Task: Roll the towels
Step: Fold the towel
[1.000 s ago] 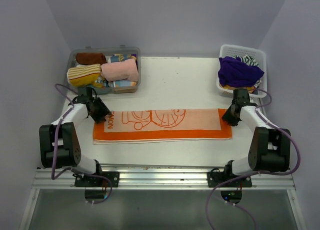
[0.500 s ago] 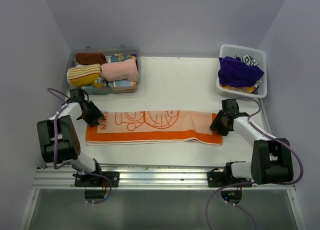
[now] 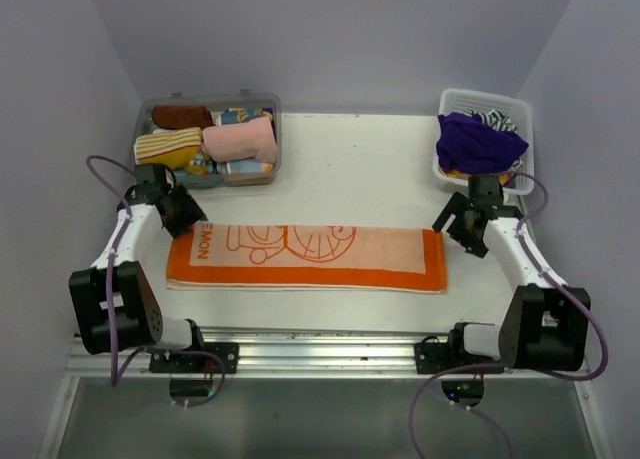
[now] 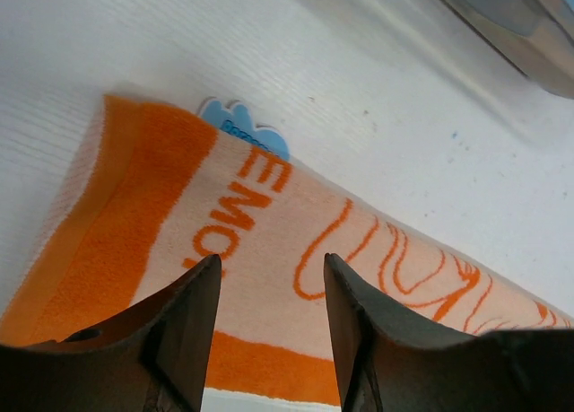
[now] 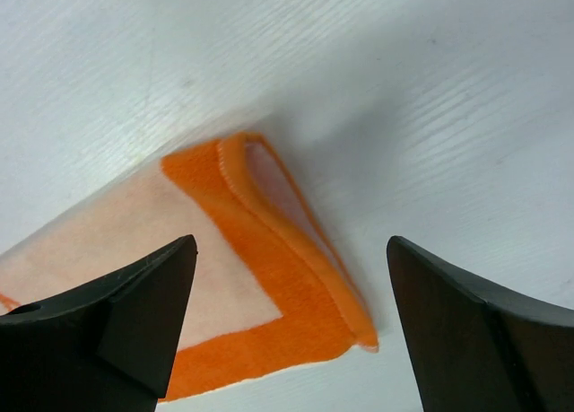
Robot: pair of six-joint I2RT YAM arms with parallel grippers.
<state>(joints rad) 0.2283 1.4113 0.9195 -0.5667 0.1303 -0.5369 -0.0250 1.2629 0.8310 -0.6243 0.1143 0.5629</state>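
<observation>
Two claws empty: right gripper (image 3: 459, 233) gaping wide above right end of orange-and-cream towel (image 3: 305, 259), left gripper (image 3: 184, 213) part open over left end. Towel flat on table (image 3: 360, 169), layers doubled. Risk: loose corner splays, roll goes crooked.

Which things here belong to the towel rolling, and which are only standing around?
Belong to the job: orange-and-cream towel, flat on the table; purple towel in the white basket; pink towel and striped yellow towel, rolled, in the clear bin.
Only standing around: white basket, clear bin, table.
</observation>
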